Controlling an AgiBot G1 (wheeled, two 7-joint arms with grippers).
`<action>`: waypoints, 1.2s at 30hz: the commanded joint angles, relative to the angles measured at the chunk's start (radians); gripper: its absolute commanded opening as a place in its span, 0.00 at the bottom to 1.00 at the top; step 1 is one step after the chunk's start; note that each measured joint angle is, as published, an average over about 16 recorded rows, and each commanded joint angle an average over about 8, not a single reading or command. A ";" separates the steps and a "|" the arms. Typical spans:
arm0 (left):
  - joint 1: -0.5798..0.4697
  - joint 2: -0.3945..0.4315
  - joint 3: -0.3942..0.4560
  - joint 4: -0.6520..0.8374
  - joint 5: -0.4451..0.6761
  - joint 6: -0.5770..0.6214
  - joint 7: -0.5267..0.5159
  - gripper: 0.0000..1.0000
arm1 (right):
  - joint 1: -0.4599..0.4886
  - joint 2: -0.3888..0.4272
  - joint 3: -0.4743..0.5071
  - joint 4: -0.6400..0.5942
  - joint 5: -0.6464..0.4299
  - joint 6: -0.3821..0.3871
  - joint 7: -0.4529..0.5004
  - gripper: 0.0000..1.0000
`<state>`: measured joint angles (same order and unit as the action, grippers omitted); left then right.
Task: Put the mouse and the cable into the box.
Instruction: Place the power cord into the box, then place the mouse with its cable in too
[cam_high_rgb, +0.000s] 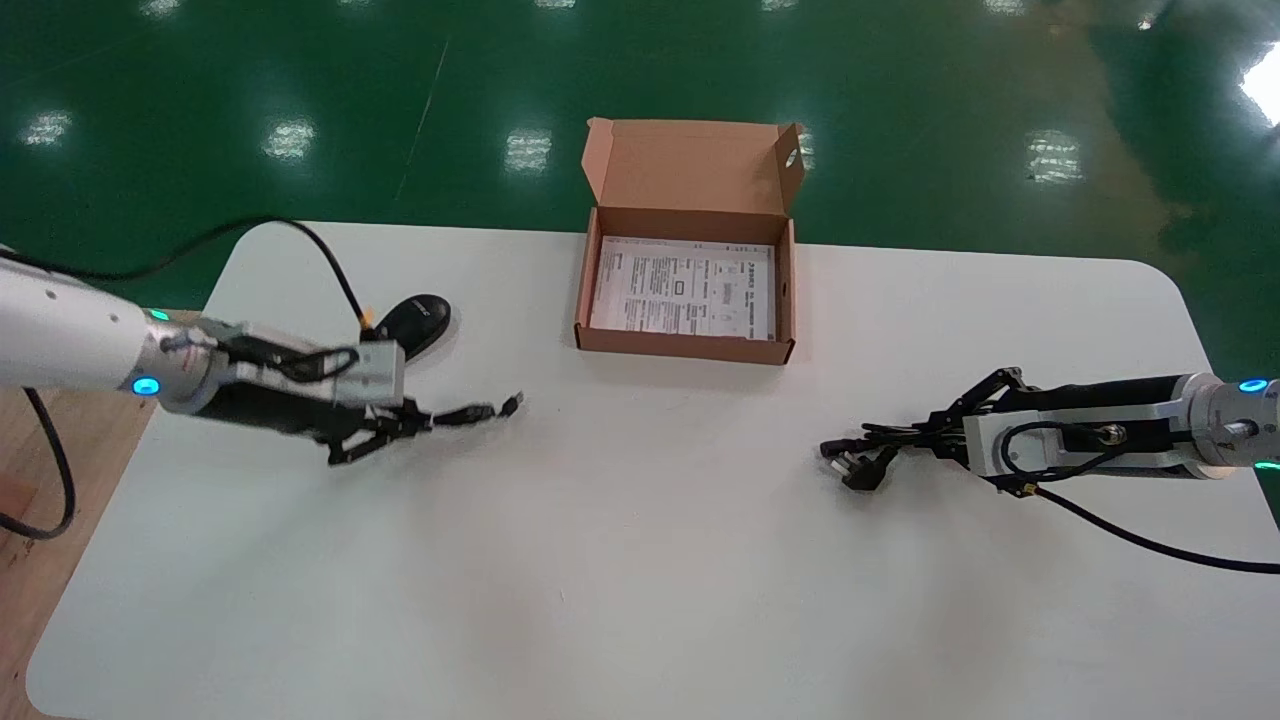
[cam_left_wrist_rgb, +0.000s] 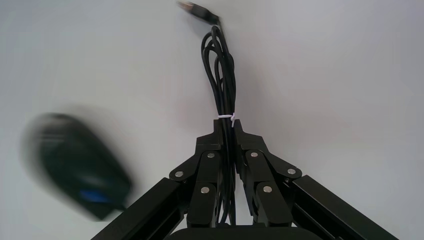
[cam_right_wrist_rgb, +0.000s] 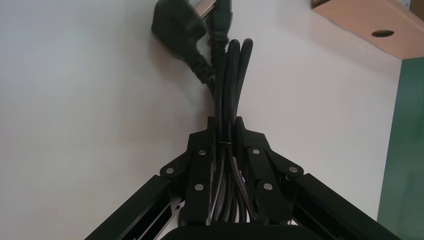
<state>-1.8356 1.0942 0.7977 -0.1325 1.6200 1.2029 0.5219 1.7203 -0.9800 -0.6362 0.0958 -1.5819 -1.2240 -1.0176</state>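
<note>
A black mouse (cam_high_rgb: 415, 320) lies at the table's left rear, just behind my left wrist; the left wrist view also shows the mouse (cam_left_wrist_rgb: 75, 165). My left gripper (cam_high_rgb: 425, 420) (cam_left_wrist_rgb: 227, 125) is shut on the mouse's thin coiled USB cable (cam_high_rgb: 480, 410) (cam_left_wrist_rgb: 222, 75), which is bound with a white tie. Its plug points toward the table's middle. On the right, my right gripper (cam_high_rgb: 935, 432) (cam_right_wrist_rgb: 226, 122) is shut on a thick black power cable (cam_high_rgb: 865, 460) (cam_right_wrist_rgb: 227, 70), low over the table, with the plug (cam_right_wrist_rgb: 177, 30) sticking out ahead. The cardboard box (cam_high_rgb: 686, 345) stands open at the rear centre.
A printed paper sheet (cam_high_rgb: 685, 290) lies flat in the box, and the raised lid (cam_high_rgb: 690, 165) leans away at the back. The white table (cam_high_rgb: 640, 560) has rounded corners. Green floor lies beyond it. A corner of the box (cam_right_wrist_rgb: 370, 20) shows in the right wrist view.
</note>
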 joint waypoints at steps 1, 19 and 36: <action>-0.020 -0.007 -0.021 -0.002 -0.029 -0.007 -0.013 0.00 | 0.013 0.010 0.004 0.003 0.005 -0.018 0.004 0.00; -0.225 -0.013 -0.178 -0.329 -0.214 -0.218 0.114 0.00 | 0.095 -0.267 0.000 0.146 -0.020 0.330 0.113 0.00; -0.313 0.058 -0.154 -0.378 -0.189 -0.175 0.148 0.00 | -0.028 -0.387 -0.096 0.229 0.005 0.491 0.149 0.00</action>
<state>-2.1474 1.1510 0.6419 -0.5103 1.4302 1.0252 0.6708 1.6962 -1.3663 -0.7346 0.3215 -1.5757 -0.7389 -0.8666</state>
